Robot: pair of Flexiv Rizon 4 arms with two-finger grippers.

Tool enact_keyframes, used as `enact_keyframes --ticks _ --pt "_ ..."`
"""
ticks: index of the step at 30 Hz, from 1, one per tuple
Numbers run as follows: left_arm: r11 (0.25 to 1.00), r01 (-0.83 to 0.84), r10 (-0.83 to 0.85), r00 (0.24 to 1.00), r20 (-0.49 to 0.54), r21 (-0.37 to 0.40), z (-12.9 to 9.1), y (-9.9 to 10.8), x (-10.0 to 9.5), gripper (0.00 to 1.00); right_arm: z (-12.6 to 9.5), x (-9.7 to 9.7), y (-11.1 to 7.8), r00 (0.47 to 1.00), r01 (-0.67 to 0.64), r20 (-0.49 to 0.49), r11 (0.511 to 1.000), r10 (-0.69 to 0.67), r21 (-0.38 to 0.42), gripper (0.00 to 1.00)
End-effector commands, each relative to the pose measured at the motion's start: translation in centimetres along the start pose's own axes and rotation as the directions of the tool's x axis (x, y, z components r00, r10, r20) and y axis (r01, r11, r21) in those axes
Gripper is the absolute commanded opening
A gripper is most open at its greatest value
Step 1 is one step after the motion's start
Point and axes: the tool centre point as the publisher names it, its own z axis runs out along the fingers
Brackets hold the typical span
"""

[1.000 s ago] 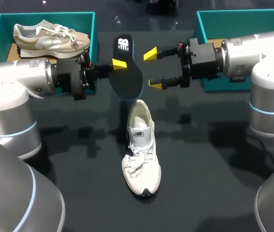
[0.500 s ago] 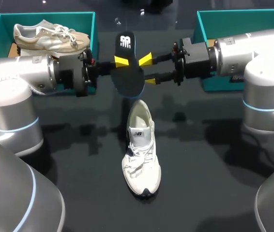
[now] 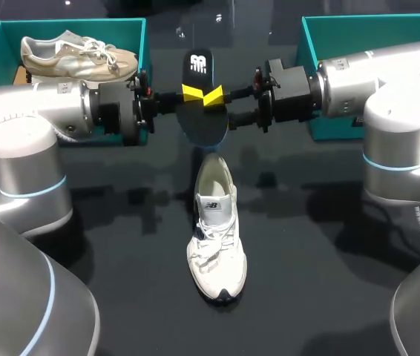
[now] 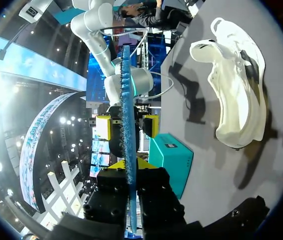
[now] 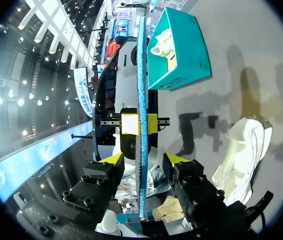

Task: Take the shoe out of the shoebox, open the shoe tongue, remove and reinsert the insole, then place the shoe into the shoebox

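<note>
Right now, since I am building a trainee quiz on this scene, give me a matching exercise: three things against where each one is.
Things:
1. insole
2. white shoe
3. beige shoe

Places:
A. inside the left shoebox
B. lying on the table, outside both boxes
C. lifted above the table

Pairs: 1-C, 2-B, 3-A
</note>
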Motion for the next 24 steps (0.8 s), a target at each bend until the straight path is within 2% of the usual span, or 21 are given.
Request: enact_keyframes --ticks 1,3,24 --pt "1.000 -0.002 0.002 1.000 -0.006 0.007 0.38 0.15 0.02 0.00 0.64 -0.11 0.08 1.000 0.003 0.002 1.000 -0.003 0.002 0.48" --pt "1.000 -0.003 0.003 1.000 -0.007 0.009 0.45 0.11 0.01 0.00 0.78 -0.11 0.03 1.000 0.009 0.005 1.000 -0.009 0.005 0.45" --pt "1.000 -0.010 0.010 1.000 -0.006 0.017 0.57 -0.17 0.03 0.00 1.32 -0.52 0.20 1.000 0.017 -0.008 1.000 -0.017 0.010 0.41"
